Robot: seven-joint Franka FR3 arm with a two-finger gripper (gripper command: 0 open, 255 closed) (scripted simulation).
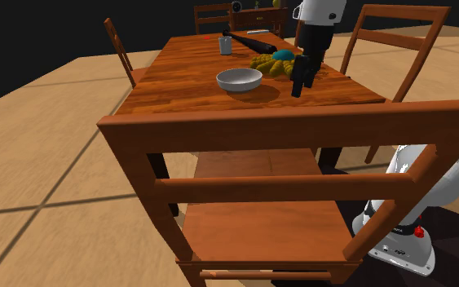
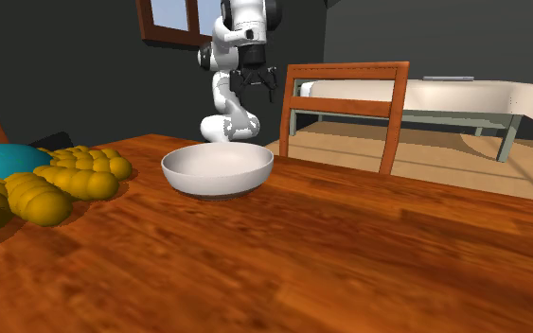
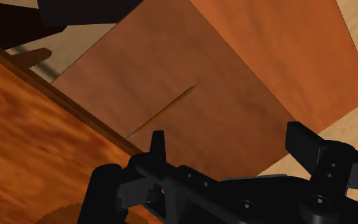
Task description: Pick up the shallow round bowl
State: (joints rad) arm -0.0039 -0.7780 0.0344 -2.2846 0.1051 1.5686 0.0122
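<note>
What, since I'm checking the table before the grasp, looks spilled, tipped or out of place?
Nothing stands out: the bowl sits upright and empty on the table, nothing spilled; the open gripper hangs apart from it.

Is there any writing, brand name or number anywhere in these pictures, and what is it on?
None can be read.
Small dark marking on the robot's white base: too small to read.
The white bowl and the wooden table show no lettering.

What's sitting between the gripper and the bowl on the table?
Nothing: in the shoulder view, only bare tabletop lies between the gripper and the bowl; the yellow bunch sits farther back.
</note>
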